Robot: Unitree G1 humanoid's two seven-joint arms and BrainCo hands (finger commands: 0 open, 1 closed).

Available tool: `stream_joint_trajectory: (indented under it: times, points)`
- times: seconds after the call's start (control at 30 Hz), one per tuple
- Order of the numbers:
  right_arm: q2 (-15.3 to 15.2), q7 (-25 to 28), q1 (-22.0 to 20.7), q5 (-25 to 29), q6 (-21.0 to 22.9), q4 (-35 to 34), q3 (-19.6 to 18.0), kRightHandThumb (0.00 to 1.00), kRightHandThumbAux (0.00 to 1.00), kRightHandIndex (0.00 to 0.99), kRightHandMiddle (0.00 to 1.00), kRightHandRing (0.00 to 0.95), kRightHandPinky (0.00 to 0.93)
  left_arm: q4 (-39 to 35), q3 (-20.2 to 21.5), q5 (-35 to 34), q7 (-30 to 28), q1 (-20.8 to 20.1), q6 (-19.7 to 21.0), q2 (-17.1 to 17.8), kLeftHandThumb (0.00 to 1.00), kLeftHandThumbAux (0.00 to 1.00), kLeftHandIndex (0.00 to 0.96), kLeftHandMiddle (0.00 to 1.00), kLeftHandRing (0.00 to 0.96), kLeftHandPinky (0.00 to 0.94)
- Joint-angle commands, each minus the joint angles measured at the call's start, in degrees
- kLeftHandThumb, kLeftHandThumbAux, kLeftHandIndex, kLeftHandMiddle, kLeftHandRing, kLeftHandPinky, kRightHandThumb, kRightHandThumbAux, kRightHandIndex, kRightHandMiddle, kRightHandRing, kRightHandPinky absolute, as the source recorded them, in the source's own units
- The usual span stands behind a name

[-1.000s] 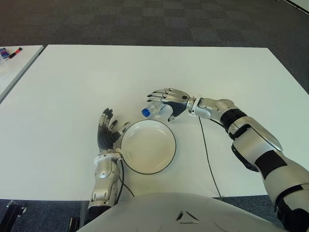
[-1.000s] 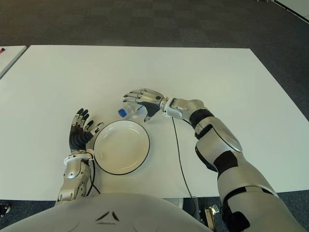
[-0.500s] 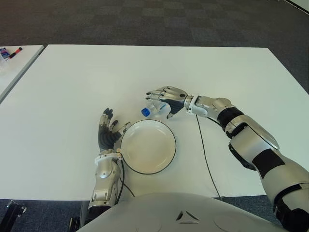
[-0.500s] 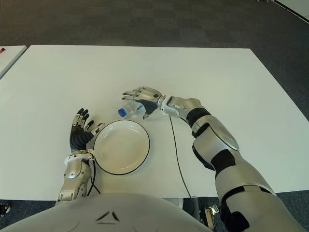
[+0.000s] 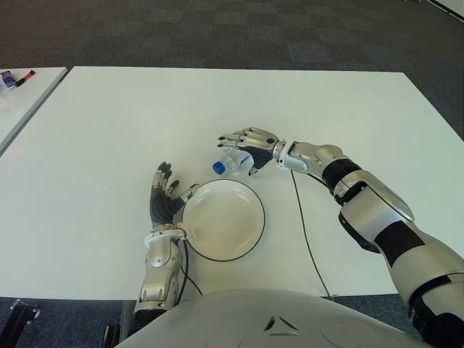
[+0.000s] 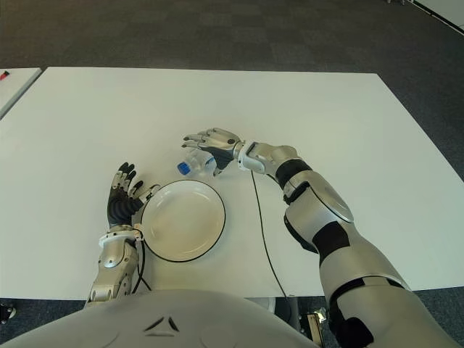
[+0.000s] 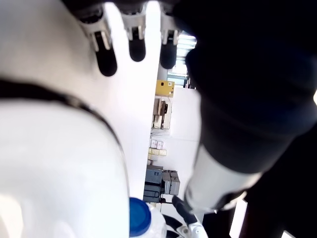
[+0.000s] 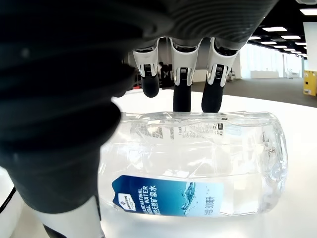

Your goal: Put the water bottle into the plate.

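My right robot hand [image 5: 249, 142] arches over the bottle [image 5: 230, 162], fingers [image 8: 182, 82] spread above it, gripping nothing. The bottle lies on its side on the bench [image 5: 109, 123], just beyond the plate [image 5: 222, 220]. My left robot hand [image 5: 164, 197] shows beside the plate's left rim, fingers relaxed.

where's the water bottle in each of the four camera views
Left eye view: water bottle lying on the table, under the right hand, just beyond the plate.
Right eye view: same place.
Left wrist view: only its blue cap, at the frame's lower edge.
Right wrist view: fills the frame, label facing the camera.
Shared landmark in the first three: the blue cap.
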Motion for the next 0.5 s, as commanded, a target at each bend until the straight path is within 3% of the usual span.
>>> stream_joint_trajectory:
  times: [0.03,0.5]
  points:
    - [0.76,1.32,-1.05,0.01,0.98,1.45,0.18,0.000,0.898,0.000,0.000,0.161,0.476,0.85,-0.64,-0.21,0.71,1.42,1.44,-4.14,0.000,0.948,0.102,0.102,0.072,0.101]
    - [2.16,3.68,-1.80,1.47,2.22,3.25,-0.31,0.000,0.910,0.000,0.000,0.056,0.180,1.14,-0.72,-0.56,0.77,1.50,0.99,-4.46,0.000,0.954,0.103,0.109,0.075,0.107]
